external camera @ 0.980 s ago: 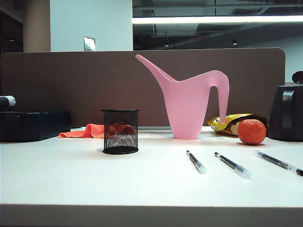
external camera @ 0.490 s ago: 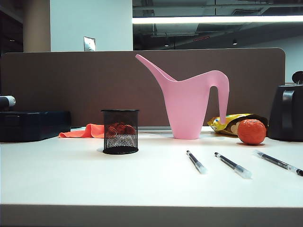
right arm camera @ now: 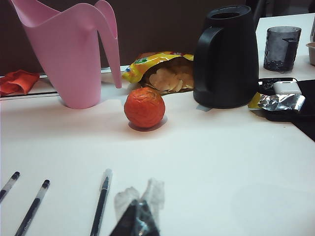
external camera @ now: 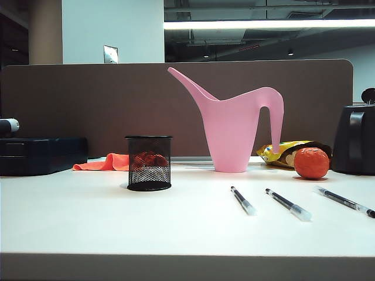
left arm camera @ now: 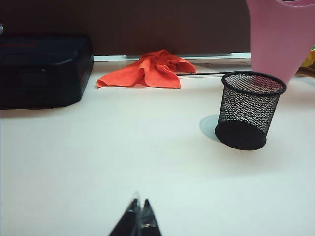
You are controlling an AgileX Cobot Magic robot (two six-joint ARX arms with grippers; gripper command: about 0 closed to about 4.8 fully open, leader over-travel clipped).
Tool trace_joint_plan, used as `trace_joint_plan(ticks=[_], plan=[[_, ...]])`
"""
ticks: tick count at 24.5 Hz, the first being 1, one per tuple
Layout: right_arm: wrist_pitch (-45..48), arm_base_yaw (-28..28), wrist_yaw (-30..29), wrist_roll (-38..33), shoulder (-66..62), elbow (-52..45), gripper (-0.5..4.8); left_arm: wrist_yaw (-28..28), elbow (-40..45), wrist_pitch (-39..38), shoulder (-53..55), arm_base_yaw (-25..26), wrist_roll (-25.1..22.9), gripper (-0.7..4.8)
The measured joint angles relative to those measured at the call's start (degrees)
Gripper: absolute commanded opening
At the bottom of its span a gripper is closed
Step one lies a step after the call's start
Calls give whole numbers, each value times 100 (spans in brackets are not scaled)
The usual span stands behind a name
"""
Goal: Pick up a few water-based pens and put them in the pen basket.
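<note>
Three pens lie flat on the white table (external camera: 88,222), side by side and apart: one pen (external camera: 242,200) nearest the middle, a second pen (external camera: 287,204) next to it, and a third pen (external camera: 344,201) near the table's right end. My right wrist camera sees them too, the first pen (right arm camera: 9,185), the second pen (right arm camera: 33,206) and the third pen (right arm camera: 101,201). The basket (external camera: 149,163) is a black mesh cup and stands upright, well to the left of the pens, with no pen in it. Behind the pens stands a pink can (external camera: 234,126), and near it an orange ball (external camera: 311,163), a yellow chip bag (external camera: 280,151) and a black jug (external camera: 354,139). Behind the basket lies an orange cloth (external camera: 105,162), and a black box (external camera: 41,155) sits to its left. My left claw (left arm camera: 139,222) is high over bare table, on the near side of the basket (left arm camera: 250,109) and well away from it; its tips are pressed together and hold nothing. My right claw (right arm camera: 136,221) is high over the table, well above the level of the third pen, not touching it. Its tips are closed together too, and nothing is between them.
</note>
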State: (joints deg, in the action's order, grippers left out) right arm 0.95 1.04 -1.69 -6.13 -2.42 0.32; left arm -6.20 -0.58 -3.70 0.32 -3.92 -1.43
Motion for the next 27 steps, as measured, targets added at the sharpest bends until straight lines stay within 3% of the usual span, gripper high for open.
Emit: trace_joint_plan(ticks=[16, 21, 23, 27], plan=[[-1130, -2, -251, -142, -26, 785, -7, -11, 0, 0, 0, 2, 0, -4], [-1941, -2, -260, -186, -55, 1270, -7, -48, 0, 0, 2, 2, 0, -3], [-2009, -2, -286, -319, -55, 1366, -7, -166, 0, 0, 2, 2, 0, -3], [-2374, -2, -625, -1025, -90, 1770, -8, -1038, 0, 0, 0, 2, 0, -3]])
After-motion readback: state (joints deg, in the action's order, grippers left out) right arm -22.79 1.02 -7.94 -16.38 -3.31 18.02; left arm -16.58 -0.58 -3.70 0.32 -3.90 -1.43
